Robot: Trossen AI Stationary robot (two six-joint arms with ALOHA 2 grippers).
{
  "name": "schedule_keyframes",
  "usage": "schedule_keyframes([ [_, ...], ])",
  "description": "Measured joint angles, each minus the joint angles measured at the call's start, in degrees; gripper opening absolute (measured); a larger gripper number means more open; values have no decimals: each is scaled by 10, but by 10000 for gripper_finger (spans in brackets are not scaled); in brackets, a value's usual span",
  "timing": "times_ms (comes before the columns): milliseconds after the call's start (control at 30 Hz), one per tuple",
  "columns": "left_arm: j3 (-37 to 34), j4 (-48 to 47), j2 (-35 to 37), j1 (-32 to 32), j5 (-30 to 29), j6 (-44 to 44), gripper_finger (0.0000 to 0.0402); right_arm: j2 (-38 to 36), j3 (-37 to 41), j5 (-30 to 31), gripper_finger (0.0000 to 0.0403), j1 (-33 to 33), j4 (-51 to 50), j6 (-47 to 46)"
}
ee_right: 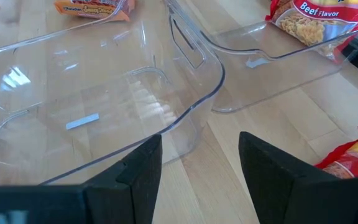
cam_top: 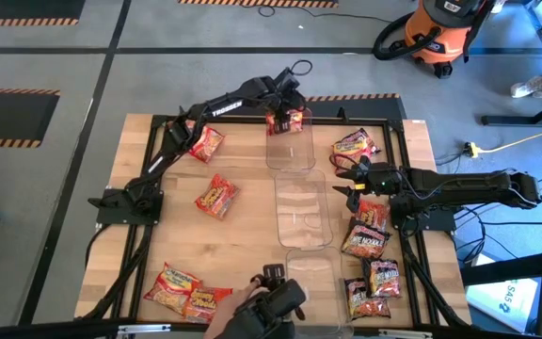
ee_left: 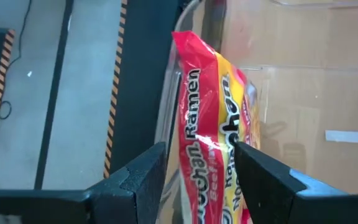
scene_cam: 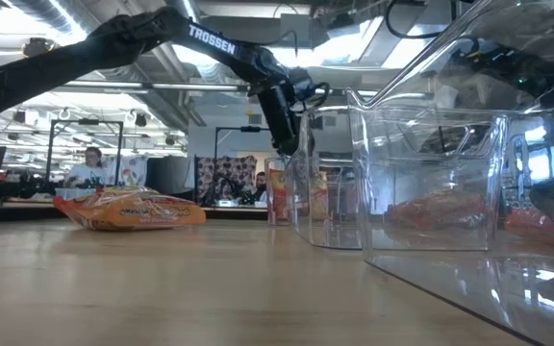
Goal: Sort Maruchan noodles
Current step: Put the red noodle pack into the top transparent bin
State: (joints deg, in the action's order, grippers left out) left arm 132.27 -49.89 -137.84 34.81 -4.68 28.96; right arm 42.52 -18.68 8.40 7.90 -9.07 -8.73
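Observation:
My left gripper [cam_top: 284, 109] [ee_left: 200, 177] reaches to the far end of the far clear bin [cam_top: 292, 155]. It is open, with a red-yellow Maruchan packet [ee_left: 211, 118] [cam_top: 286, 121] between its fingers. The packet stands on end at the bin's far wall [scene_cam: 277, 197], below the gripper. My right gripper [cam_top: 346, 179] [ee_right: 201, 168] waits open at the right side of the middle bin [cam_top: 301, 209]. Other packets lie flat on the table to the left [cam_top: 216, 196] and right [cam_top: 365, 240]. My left gripper stands with one finger on each side of the upright packet, slanting down from above. A narrow gap shows at one finger [ee_left: 151, 171]. The packet's side [ee_left: 230, 149] runs behind the other finger [ee_left: 263, 180]; whether that finger touches it I cannot tell.
Three clear bins form a column down the table's middle, the nearest one [cam_top: 313, 282] by the front edge. Packets lie at far left [cam_top: 205, 143], near left [cam_top: 172, 282] and along the right [cam_top: 354, 143] [cam_top: 384, 278]. A person's hand with a dark device reaches in at the near edge.

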Motion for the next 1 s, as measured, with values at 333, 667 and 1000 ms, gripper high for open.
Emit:
schedule_keyframes([
  [333,0,-16,57,-16,-62,-5,184,0,0,0,193,0,0,2],
  [667,0,-172,200,-65,-76,-159,184,0,0,0,193,0,0,2],
  [1000,-162,-277,314,-99,-78,-294,184,0,0,0,193,0,1,17],
])
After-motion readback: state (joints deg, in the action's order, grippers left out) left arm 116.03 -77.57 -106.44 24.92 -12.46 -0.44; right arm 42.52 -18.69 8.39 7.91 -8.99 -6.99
